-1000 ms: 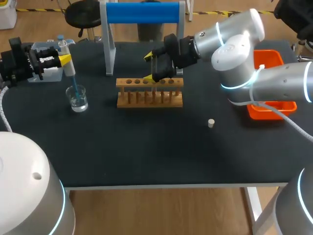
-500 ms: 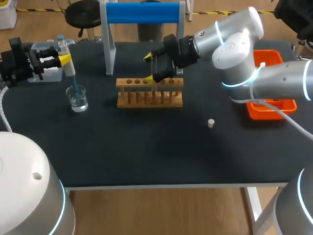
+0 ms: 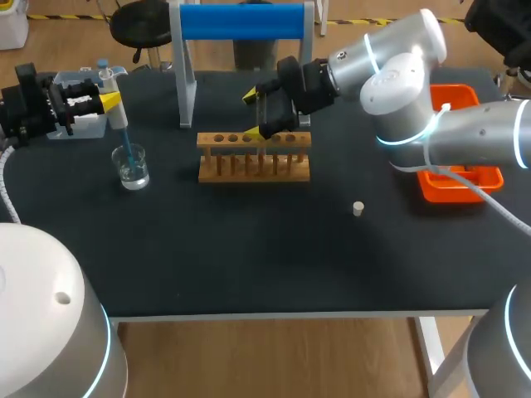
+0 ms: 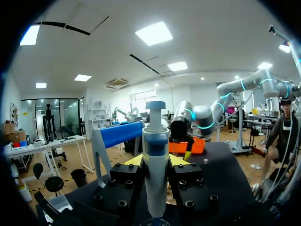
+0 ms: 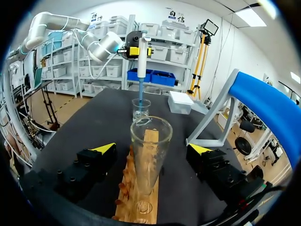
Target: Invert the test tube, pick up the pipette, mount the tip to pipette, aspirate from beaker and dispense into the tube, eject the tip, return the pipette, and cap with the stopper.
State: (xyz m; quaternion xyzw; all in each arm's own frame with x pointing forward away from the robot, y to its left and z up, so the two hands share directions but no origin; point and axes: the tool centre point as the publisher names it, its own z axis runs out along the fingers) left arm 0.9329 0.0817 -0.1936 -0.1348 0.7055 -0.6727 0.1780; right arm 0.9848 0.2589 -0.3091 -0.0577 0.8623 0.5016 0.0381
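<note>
A clear test tube (image 5: pixel 150 155) stands mouth up in the wooden rack (image 3: pixel 253 156). My right gripper (image 3: pixel 263 114) (image 5: pixel 151 149) is open around it, with both yellow tips well clear of the glass. At the table's far left my left gripper (image 3: pixel 108 103) (image 4: pixel 155 161) is shut on the pipette (image 4: pixel 155 174) (image 5: pixel 141 61). The pipette hangs upright, and its blue tip (image 3: pixel 126 141) dips into the glass beaker (image 3: pixel 131 166) (image 5: pixel 141 109). The small white stopper (image 3: pixel 358 208) lies on the black table to the right of the rack.
An orange tray (image 3: pixel 465 182) sits at the right edge under my right arm. A blue-topped stand (image 3: pixel 241 21) rises behind the rack. A pale tip box (image 3: pixel 85 126) (image 5: pixel 181 101) lies beside the left gripper. Open table stretches in front of the rack.
The right arm's elbow has shifted slightly. Both grippers, the tube and the pipette stay where they were.
</note>
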